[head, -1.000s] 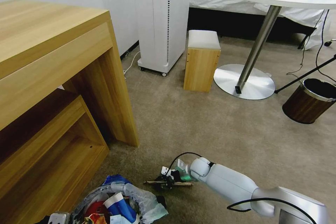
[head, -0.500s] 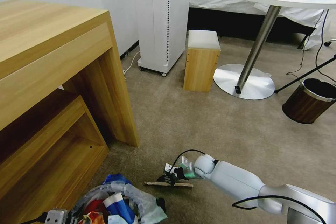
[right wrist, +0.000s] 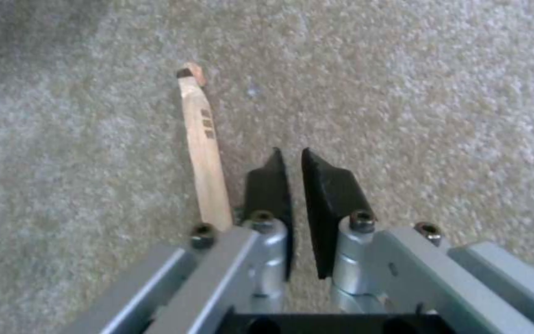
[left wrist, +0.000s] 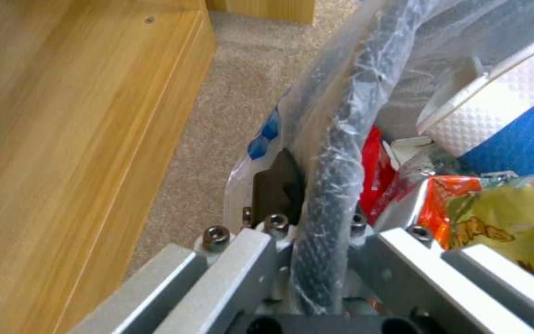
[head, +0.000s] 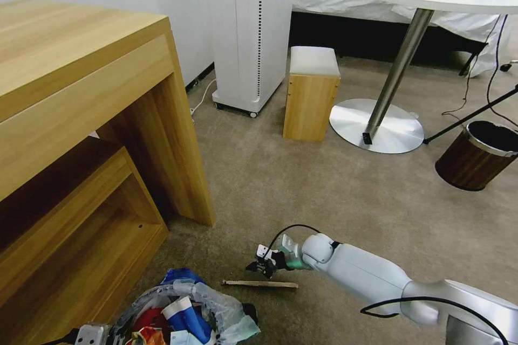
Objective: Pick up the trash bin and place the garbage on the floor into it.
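The trash bin [head: 183, 315], a dark-rimmed frame lined with a crinkly whitish bag, sits low by the wooden counter [head: 81, 118], crammed with red, orange and blue-white wrappers. The left tool [left wrist: 316, 232] clamps its rim. Open beige floor [head: 324, 188] spreads ahead. A thin wooden stick [head: 259, 283] lies flat just beside the right tool [right wrist: 293, 157], whose jaws stand nearly closed, empty, slightly above the carpet.

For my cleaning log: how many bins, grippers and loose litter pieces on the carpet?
Bins: 2, the trash bin and a brown bin.
Loose litter: 1, the wooden stick.
Grippers: 2, left gripper clamping the trash bin's rim, right gripper slightly open beside the wooden stick.
Total: 5.
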Available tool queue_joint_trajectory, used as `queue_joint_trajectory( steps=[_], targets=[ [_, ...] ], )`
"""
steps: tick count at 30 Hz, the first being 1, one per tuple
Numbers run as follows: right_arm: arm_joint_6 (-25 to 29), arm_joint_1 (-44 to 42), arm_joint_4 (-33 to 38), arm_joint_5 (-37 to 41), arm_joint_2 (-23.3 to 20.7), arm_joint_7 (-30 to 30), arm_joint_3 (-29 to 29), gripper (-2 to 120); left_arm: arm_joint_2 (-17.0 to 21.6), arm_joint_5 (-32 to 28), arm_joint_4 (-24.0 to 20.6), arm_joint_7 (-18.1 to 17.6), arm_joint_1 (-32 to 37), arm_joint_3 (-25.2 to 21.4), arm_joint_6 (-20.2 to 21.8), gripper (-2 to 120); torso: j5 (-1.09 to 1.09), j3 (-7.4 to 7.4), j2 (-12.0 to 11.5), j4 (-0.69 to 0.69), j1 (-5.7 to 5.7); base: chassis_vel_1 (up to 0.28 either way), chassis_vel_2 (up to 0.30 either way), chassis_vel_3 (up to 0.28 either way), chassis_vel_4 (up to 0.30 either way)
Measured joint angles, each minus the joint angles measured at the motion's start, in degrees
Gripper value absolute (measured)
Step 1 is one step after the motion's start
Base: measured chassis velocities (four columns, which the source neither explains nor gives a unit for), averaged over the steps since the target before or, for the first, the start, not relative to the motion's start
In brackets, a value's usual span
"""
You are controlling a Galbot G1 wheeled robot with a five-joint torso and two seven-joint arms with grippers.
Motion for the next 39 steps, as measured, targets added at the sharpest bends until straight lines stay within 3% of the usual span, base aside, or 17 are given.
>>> queue_joint_trajectory(
  steps=[3,4,6,8,10,23,30,39],
  targets=[
    [0.0,-0.2,0.2,0.1,-0.3,0.4,0.0,20,0.4,-0.3,0.3,-0.3,-0.3,0.2,0.0,0,0.0,0.0,0.0,0.0,0.0,0.0,0.0,0.0,0.0],
    [0.0,-0.4,0.2,0.1,-0.5,0.7,-0.2,30,0.9,-0.8,0.4,-0.5,-0.6,0.3,-0.1,0,0.0,0.0,0.0,0.0,0.0,0.0,0.0,0.0,0.0],
    [0.0,-0.6,0.1,0.1,-0.3,0.7,-0.2,35,1.4,-1.2,0.6,-0.7,-0.9,0.3,-0.1,0,0.0,0.0,0.0,0.0,0.0,0.0,0.0,0.0,0.0],
    [-0.2,-1.2,0.2,0.3,-0.2,0.6,-0.1,47,2.1,-1.5,1.2,-1.3,-1.4,0.7,-0.3,0,0.0,0.0,0.0,0.0,0.0,0.0,0.0,0.0,0.0],
    [-0.4,-1.2,0.4,0.5,-0.3,0.4,-0.1,49,2.1,-1.4,1.3,-1.4,-1.5,0.8,-0.3,0,0.0,0.0,0.0,0.0,0.0,0.0,0.0,0.0,0.0],
    [-0.9,-1.7,0.2,1.7,1.2,-1.1,-1.1,98,1.4,-1.7,0.9,-1.6,-1.7,1.6,-0.5,0,0.0,0.0,0.0,0.01,0.0,0.0,0.0,0.0,0.0],
    [-0.7,-2.1,-0.3,1.4,2.2,-0.4,-1.9,100,3.5,-7.0,-2.2,-3.3,-1.0,-1.7,-0.2,0,0.0,0.0,0.0,-0.01,0.0,0.0,0.0,0.0,0.0],
    [-0.7,-2.4,-1.2,1.2,3.7,-0.2,-2.3,100,3.3,-7.4,-3.1,-3.5,-0.5,-1.5,-0.1,0,-0.01,0.0,0.0,0.0,0.0,0.0,0.0,0.0,0.0]
  ],
)
